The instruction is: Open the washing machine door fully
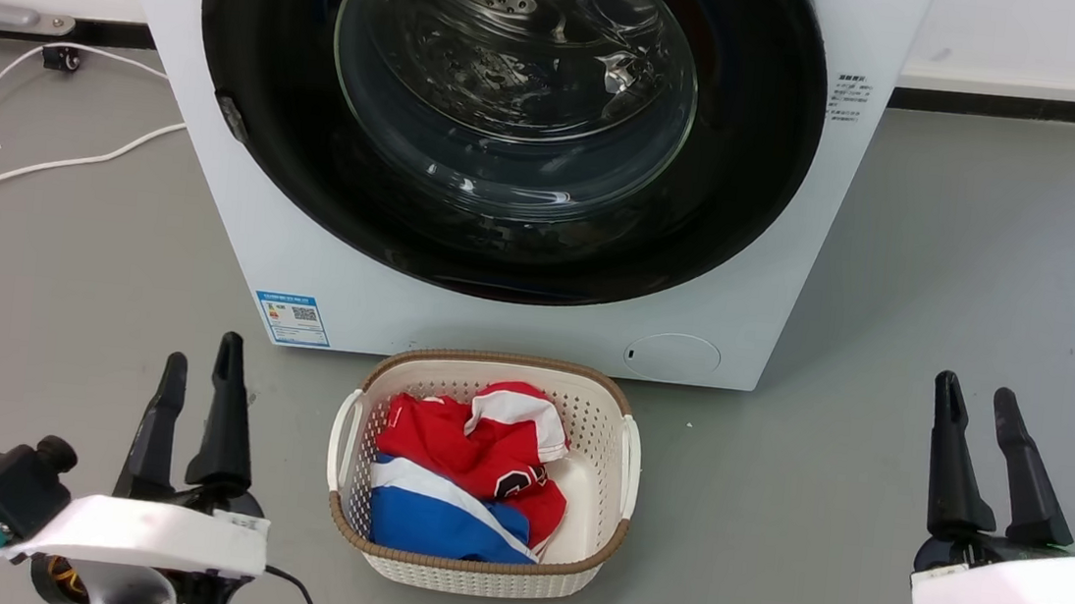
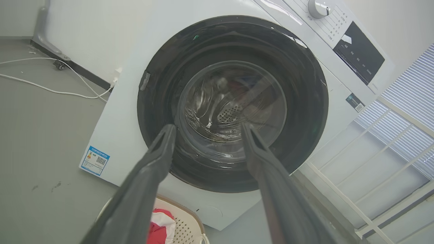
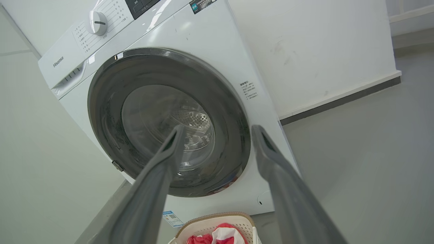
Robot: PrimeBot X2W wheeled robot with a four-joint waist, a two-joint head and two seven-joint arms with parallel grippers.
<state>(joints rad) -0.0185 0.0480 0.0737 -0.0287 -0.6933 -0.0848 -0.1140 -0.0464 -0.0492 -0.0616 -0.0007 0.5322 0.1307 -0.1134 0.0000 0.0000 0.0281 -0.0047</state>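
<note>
Left tool and right tool nearest, well apart, each with fingers spread and gripping nothing. Between them a white basket sits on the grey floor, holding red, white and blue clothing, just in front of the washing machine. Farther back, the washing machine door is closed flush against the white front.

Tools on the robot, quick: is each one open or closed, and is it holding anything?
Left tool: open, holding nothing.
Right tool: open, holding nothing.
</note>
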